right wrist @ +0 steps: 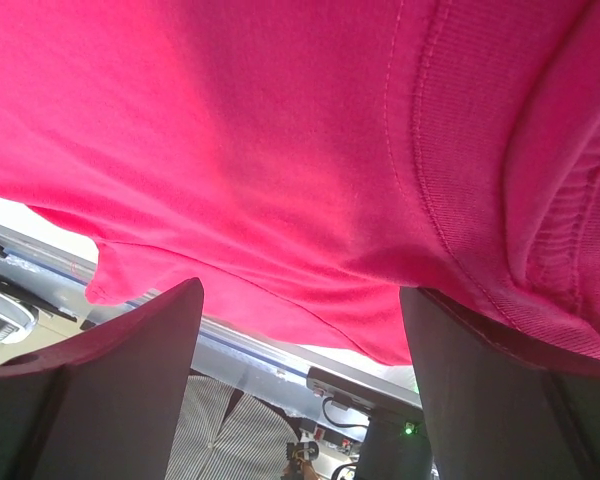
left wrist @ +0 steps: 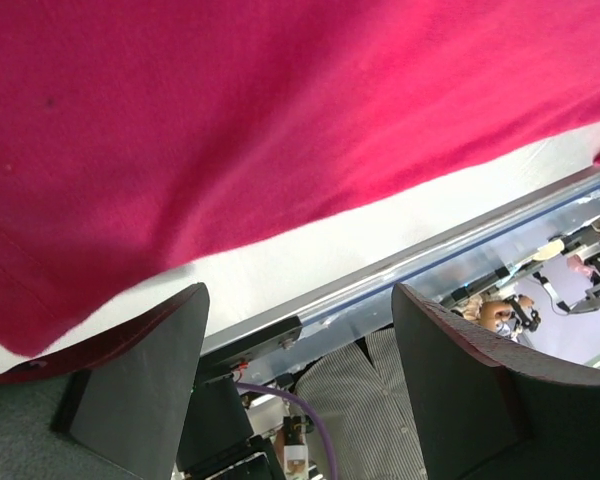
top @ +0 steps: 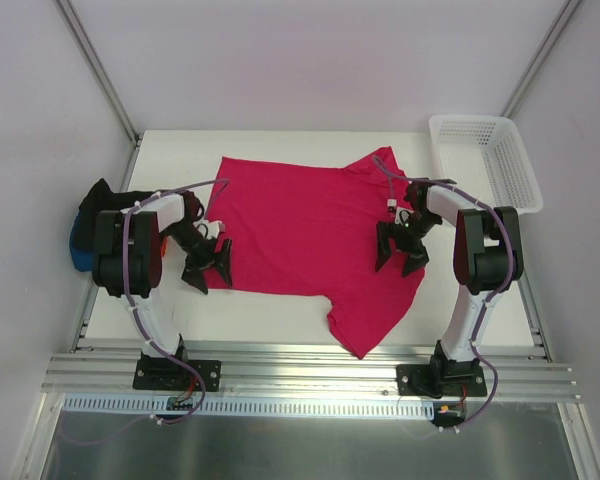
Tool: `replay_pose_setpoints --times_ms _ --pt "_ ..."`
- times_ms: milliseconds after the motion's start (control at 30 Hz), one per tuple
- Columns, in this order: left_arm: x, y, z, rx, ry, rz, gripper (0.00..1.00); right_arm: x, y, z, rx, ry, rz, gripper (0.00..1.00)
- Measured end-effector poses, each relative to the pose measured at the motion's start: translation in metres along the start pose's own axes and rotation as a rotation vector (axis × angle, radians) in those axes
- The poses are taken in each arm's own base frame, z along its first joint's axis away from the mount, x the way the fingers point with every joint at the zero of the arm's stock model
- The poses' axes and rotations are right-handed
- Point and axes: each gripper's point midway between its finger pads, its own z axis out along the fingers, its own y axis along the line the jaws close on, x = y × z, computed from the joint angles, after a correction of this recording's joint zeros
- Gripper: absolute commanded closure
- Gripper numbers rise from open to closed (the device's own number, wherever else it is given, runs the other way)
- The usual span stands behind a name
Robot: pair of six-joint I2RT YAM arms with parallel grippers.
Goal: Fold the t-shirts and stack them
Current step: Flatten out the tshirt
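One table point(top: 280, 310) carries everything. Pink shirt point(top: 310, 230) lies spread flat across its middle, one sleeve reaching the near edge. White basket point(top: 520, 185) sits at the far right corner. Pile point(top: 105, 195) of shirts, black over blue, is at the left edge beside my left arm. My left gripper point(top: 209, 270) is released at the shirt's left hem. My right gripper point(top: 399, 256) is released too, low over its right side.
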Motion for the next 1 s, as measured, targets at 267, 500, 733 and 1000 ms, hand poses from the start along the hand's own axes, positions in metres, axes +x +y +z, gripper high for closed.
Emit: replay_pose_setpoints --times_ms 267,500,733,1000 --pt "-0.017 -0.013 -0.023 0.014 -0.072 0.055 0.26 -0.003 -0.001 -0.001 0.007 -0.004 -0.003 0.16" --pt "-0.058 -0.018 -0.035 0.014 -0.121 0.083 0.26 -0.018 0.0 -0.006 0.017 -0.039 -0.021 0.16" --pt "-0.067 0.003 -0.018 0.029 -0.051 -0.003 0.26 -0.022 -0.001 -0.005 0.018 -0.042 -0.02 0.15" --pt "-0.051 0.005 -0.014 0.033 -0.013 -0.034 0.26 -0.022 -0.003 -0.004 0.016 -0.037 -0.015 0.15"
